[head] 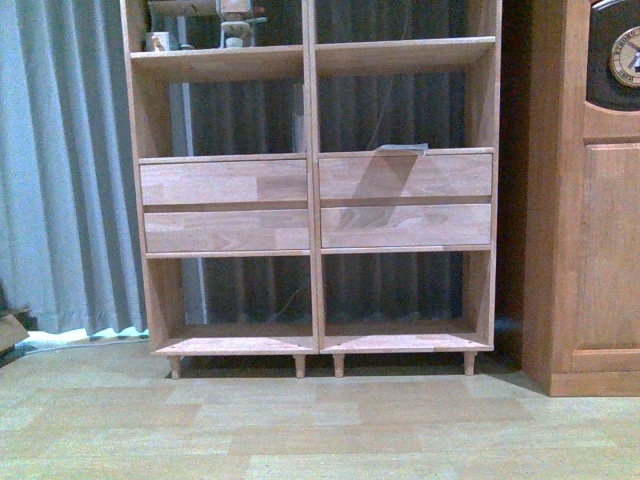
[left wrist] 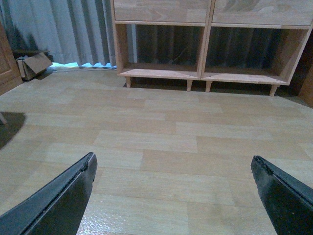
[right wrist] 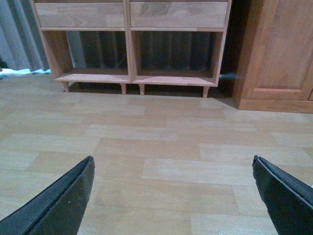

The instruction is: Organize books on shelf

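Front view: light-wood shelf (head: 311, 250) ahead, one book in sight. Your left pincer (left wrist: 172, 157) and right pincer (right wrist: 172, 159) are released, empty. Judged step: search; find the books before you grasp.

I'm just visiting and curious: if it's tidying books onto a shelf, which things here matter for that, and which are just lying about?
For the job:
light-wood shelf
left gripper and right gripper, both open and empty
one book in view

Just lying about:
darker cabinet with clock
grey curtain
cardboard box
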Tool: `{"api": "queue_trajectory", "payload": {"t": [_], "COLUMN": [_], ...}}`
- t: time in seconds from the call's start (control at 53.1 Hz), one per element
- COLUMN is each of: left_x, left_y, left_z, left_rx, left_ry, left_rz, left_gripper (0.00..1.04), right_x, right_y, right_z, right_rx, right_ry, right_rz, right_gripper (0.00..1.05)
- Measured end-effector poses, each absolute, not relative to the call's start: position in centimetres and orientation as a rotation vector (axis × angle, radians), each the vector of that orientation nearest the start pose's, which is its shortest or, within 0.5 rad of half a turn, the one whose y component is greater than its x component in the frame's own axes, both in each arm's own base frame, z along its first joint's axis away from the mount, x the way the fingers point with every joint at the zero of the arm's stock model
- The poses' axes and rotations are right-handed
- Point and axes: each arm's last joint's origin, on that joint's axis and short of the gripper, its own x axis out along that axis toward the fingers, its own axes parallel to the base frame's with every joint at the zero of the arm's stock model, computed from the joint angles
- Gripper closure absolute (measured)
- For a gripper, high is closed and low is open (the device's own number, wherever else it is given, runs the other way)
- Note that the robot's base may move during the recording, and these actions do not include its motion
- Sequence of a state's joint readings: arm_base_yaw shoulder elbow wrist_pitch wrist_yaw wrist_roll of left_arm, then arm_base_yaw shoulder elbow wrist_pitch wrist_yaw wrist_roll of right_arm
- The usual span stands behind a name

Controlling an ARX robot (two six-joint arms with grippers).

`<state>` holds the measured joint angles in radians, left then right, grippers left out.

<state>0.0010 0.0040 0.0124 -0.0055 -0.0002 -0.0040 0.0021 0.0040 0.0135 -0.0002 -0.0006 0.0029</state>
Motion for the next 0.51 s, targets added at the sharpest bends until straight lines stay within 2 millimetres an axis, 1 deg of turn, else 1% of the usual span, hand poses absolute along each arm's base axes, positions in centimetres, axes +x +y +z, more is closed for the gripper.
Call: {"api": "queue_trajectory", "payload": {"t": [0.509], "left_x": [9.72], "left_y": [0.01], "left_z": [16.69], "left_rx": [-0.004], "left_ry": [-0.003], "left_rz": [0.001], "left_gripper": [0.07], "right_x": [9.71], "right_y": [0.02], "right_z": [16.78], "right_rx": [0.003], "right_ry": [-0.009], "right_rz": [0.003], "right_gripper": [0.07]}}
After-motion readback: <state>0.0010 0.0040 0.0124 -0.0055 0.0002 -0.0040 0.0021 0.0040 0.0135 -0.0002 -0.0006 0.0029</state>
